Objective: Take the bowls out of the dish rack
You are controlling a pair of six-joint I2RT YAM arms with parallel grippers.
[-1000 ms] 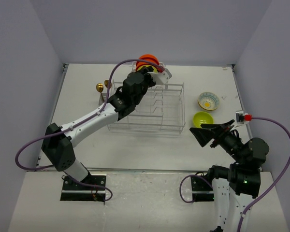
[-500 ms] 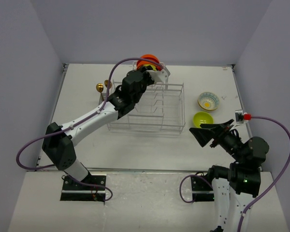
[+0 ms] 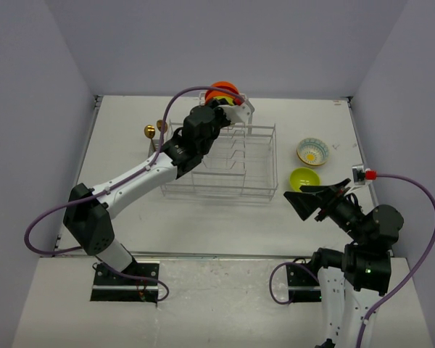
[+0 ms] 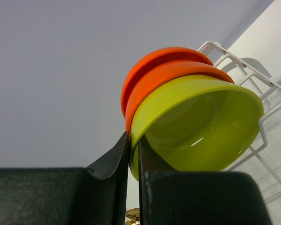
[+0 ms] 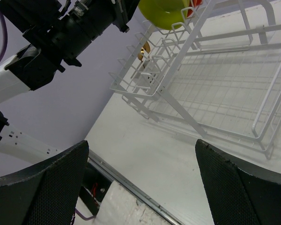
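Top external view: I am looking at a white surface [image 3: 203, 221] closed in by plain pale lavender walls [image 3: 225, 43] at the back and on both sides.

Containers. The dish rack [image 3: 225, 181], a white wire basket, sits mid-surface, slightly left of centre. At its far end, bowls stand on edge, nested one against another. The left wrist view shows two orange-red bowls [image 4: 164, 63] behind the racked lime-green bowl [image 4: 201, 126], whose hollow faces the camera. Right of the rack, well apart from it, two bowls sit upright on the surface. The patterned bowl [image 3: 312, 151] with its yellow centre is farther back. The loose lime-green bowl [image 3: 304, 178] is just nearer to me.

Tools. The left tool [image 4: 133, 140] has its fingers brought together on the rim of the racked lime-green bowl, one finger inside the hollow and one against the outer wall. The right tool [image 3: 308, 199] hangs with its fingers wide apart and nothing between them. It sits near the loose lime-green bowl and off the rack's near right corner, without touching either.

Other items. Two gold spoons [image 3: 152, 130] stand just beyond the rack's far left corner. The left arm [image 3: 141, 177] reaches diagonally over the rack's left side, hiding part of its wires from above.
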